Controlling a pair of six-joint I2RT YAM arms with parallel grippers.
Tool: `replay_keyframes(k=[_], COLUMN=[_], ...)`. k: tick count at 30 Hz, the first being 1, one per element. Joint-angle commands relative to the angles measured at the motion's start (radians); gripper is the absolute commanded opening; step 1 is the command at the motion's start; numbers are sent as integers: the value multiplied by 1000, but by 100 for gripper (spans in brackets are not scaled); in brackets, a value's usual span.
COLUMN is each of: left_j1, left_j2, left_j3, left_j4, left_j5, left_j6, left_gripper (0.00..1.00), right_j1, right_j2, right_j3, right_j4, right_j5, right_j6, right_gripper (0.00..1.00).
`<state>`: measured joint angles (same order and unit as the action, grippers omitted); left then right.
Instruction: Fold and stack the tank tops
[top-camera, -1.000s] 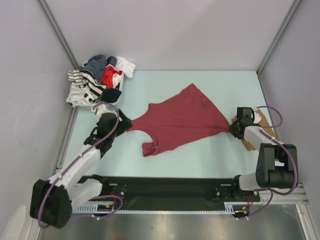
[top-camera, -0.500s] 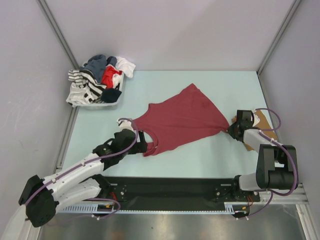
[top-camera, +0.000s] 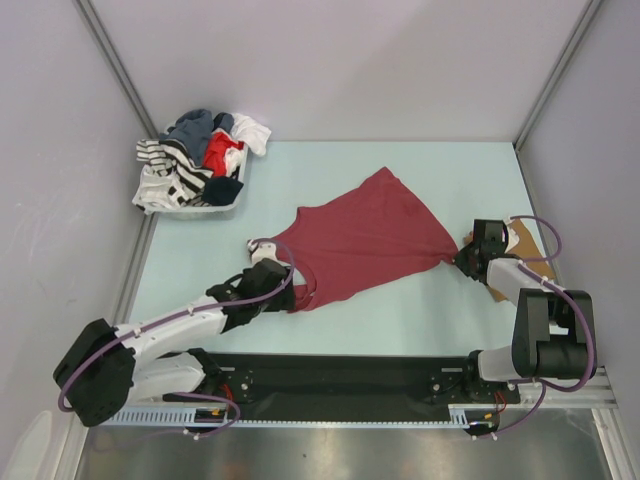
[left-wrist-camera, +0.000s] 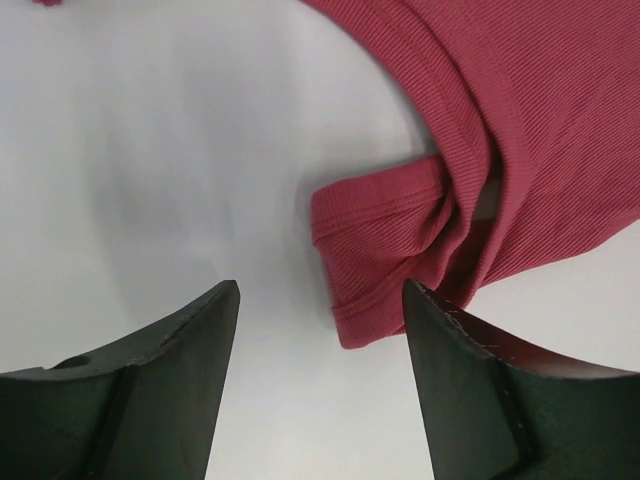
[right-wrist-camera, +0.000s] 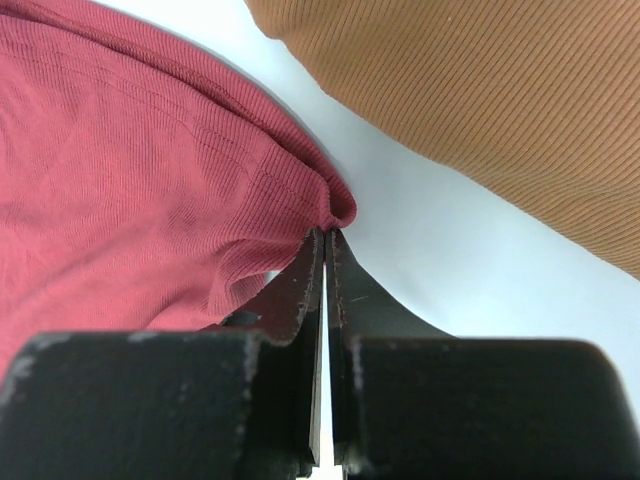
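Nearest the arm bases, at about 8 o'clock of the maroon tank top (top-camera: 365, 240), the danger lies with the crumpled shoulder strap (left-wrist-camera: 385, 250). It is rolled over on itself, so a pinch there could, I judge, catch two layers or only the curled hem and carry the twist into the fold instead of flattening it. A second risk sits at the other end (the cloth is drawn to a taut point there): a hard pull from the left might slip that corner out of its hold, or drag the hem onto the tan tank top (right-wrist-camera: 480, 90) lying just beside it at 3 o'clock. The left gripper (left-wrist-camera: 320, 300) hangs wide open over bare table (top-camera: 400, 310) and holds nothing. The strap's end lies between and just ahead of its fingers, though the wrist view does not show whether they touch the surface. The right gripper (right-wrist-camera: 325, 235) is clamped on the maroon top's hem corner, its jaws pressed nearly together. Beyond both, the maroon top spreads mostly flat toward 12 o'clock. Farthest, at 10 o'clock, a pile of mixed clothes (top-camera: 195, 165) fills a pale basket (top-camera: 215, 211), well apart.
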<state>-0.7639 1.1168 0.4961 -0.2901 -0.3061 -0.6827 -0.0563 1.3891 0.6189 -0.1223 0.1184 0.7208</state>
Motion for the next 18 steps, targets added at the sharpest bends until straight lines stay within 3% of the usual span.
replay_keyframes(k=[1, 5, 8, 9, 11, 18], left_j1=[-11, -15, -26, -28, -28, -17], left_j2=[9, 61, 94, 86, 71, -29], left_j3=[9, 6, -1, -8, -31, -25], left_j4=[74, 118, 124, 129, 129, -8], left_j5=[4, 41, 30, 27, 22, 4], left_j6=[-26, -49, -80, -86, -103, -158], left_gripper=[72, 52, 32, 16, 0, 0], right_j1=[4, 4, 4, 4, 4, 4], right_j2=[-24, -32, -35, -36, -38, -52], right_j3=[2, -1, -1, 1, 1, -1], right_j4=[26, 24, 21, 21, 20, 18], right_j5=[-8, -2, 3, 3, 3, 4], right_j6=[-17, -15, -15, -15, -15, -17], right_gripper=[0, 0, 0, 0, 0, 0])
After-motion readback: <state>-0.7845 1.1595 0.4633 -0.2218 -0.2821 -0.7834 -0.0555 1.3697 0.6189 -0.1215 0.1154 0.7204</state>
